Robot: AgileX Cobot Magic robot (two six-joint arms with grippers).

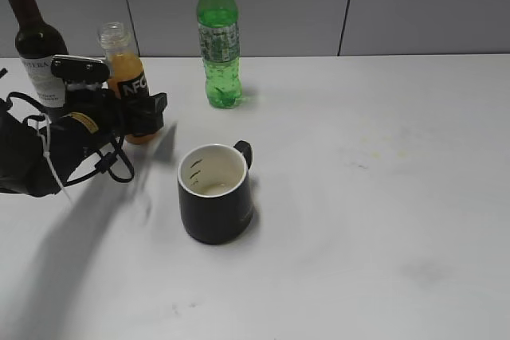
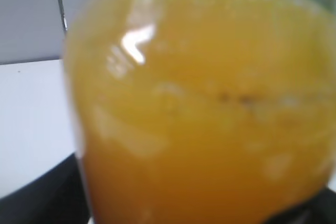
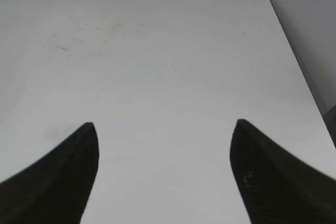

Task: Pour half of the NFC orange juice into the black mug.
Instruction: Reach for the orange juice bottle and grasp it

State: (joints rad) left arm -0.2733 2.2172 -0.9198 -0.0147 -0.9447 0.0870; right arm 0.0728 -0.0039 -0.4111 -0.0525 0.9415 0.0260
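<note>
The NFC orange juice is a small clear bottle of orange liquid with a black label and an open neck. It stands upright at the left of the white table. My left gripper is open around its lower body. In the left wrist view the orange juice fills the frame, blurred. The black mug with its white interior stands right of and nearer than the bottle, handle to the back right. My right gripper is open and empty over bare table and does not show in the exterior view.
A dark wine bottle stands just behind my left arm at the far left. A tall green soda bottle stands at the back by the grey wall. The table's right edge shows in the right wrist view.
</note>
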